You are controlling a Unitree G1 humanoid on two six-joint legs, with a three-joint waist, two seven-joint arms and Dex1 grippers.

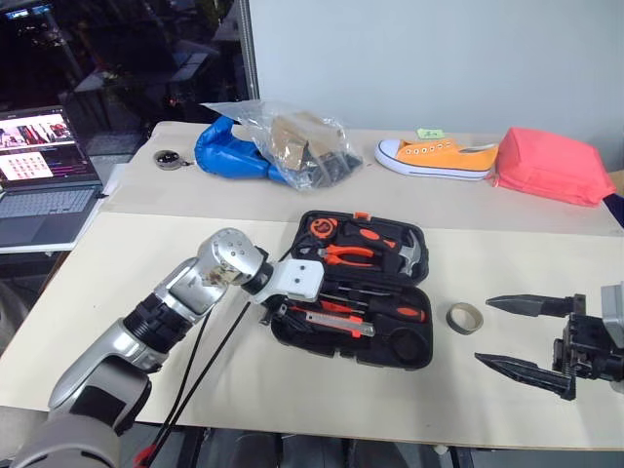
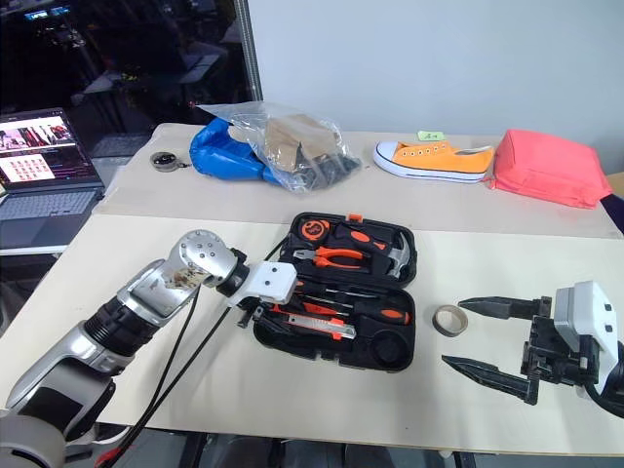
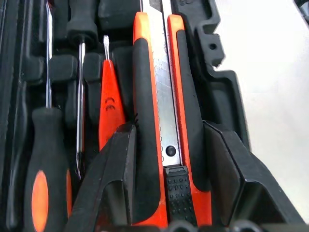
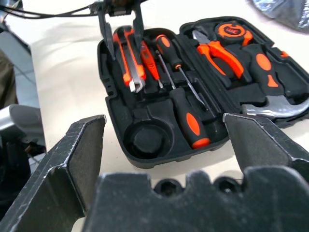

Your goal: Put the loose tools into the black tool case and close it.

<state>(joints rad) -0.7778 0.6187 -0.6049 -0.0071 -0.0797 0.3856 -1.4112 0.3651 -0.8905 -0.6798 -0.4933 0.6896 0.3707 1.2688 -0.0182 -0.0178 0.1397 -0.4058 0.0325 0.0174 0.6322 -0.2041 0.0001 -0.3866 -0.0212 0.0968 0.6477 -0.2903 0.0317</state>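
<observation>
The black tool case (image 1: 421,359) lies open mid-table. In its recesses rest two long black-and-orange screwdrivers (image 4: 190,116), a small slim orange screwdriver (image 3: 110,106), pliers and a hammer. My left gripper (image 3: 169,124) reaches into the case's near left corner, its two fingers closed on either side of the orange-and-black utility knife (image 3: 159,96), which they hold just above its slot. The greyish tape roll (image 1: 465,317) sits on the table just right of the case. Beyond the roll, at the front right, my right gripper (image 1: 485,331) hangs open and empty, pointing toward the case. A round recess (image 4: 145,140) in the case stands empty.
An open laptop (image 1: 39,175) stands at the far left. Along the back are a blue boxing glove, a clear plastic bag (image 1: 307,146), an orange shoe (image 1: 439,156) and a pink pouch (image 1: 551,164). Black cables (image 1: 210,351) hang from my left arm over the table's front edge.
</observation>
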